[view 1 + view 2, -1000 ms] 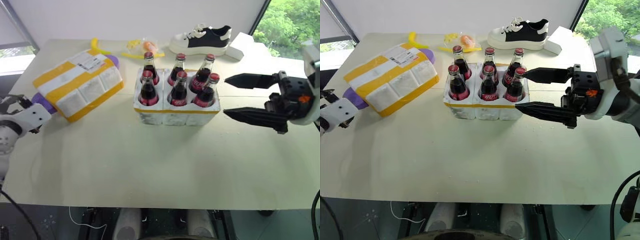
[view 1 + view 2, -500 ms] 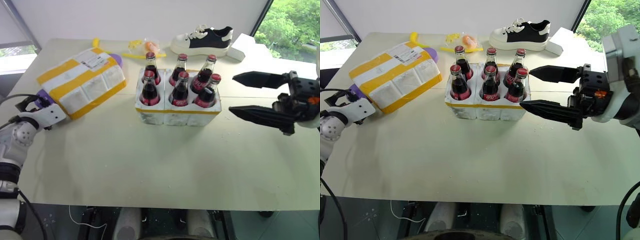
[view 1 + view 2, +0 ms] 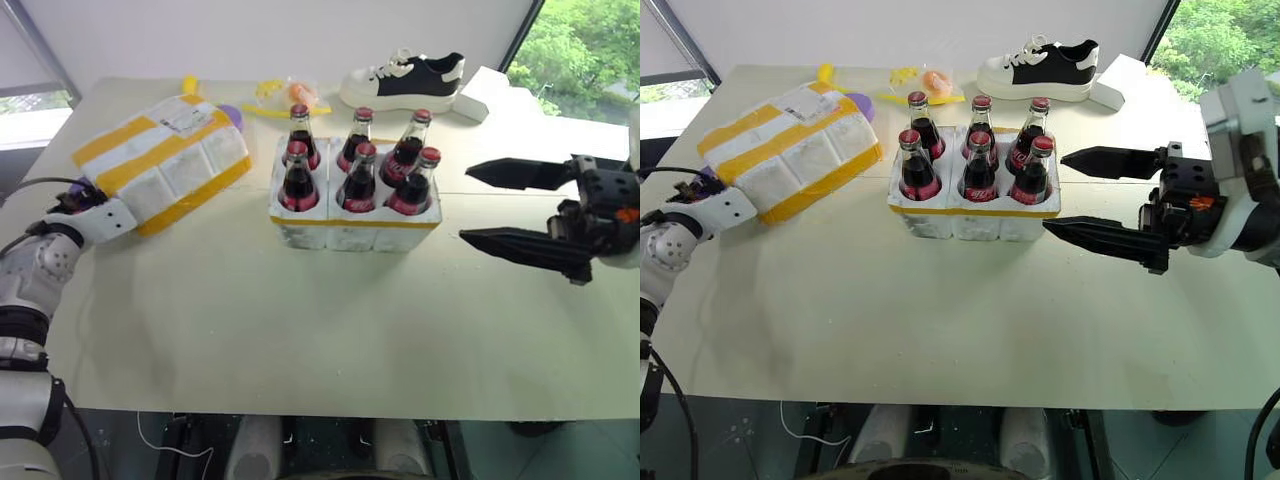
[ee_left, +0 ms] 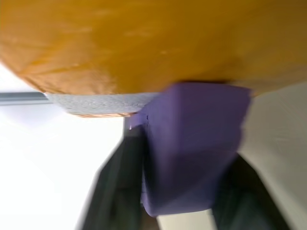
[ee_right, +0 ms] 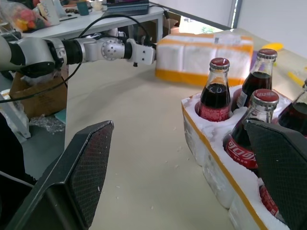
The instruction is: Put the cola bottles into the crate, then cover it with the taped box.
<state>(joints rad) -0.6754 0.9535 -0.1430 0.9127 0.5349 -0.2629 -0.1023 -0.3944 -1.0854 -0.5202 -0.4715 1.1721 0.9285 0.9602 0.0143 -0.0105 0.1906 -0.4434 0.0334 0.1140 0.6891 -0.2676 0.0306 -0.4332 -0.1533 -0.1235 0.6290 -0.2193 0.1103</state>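
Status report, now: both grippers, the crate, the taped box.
Left gripper shut on purple object under taped box. Right gripper open, beside crate. Six cola bottles seated; crate uncovered.

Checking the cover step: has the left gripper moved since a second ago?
Yes: the left gripper advanced along the table to the taped box.

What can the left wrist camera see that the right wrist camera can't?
Left wrist view: a purple thing up close, between the left fingers and right against the box. Right wrist view: bottles standing in the crate, the table and the open right fingers. Both: the yellow-taped box, with the left gripper at its end.
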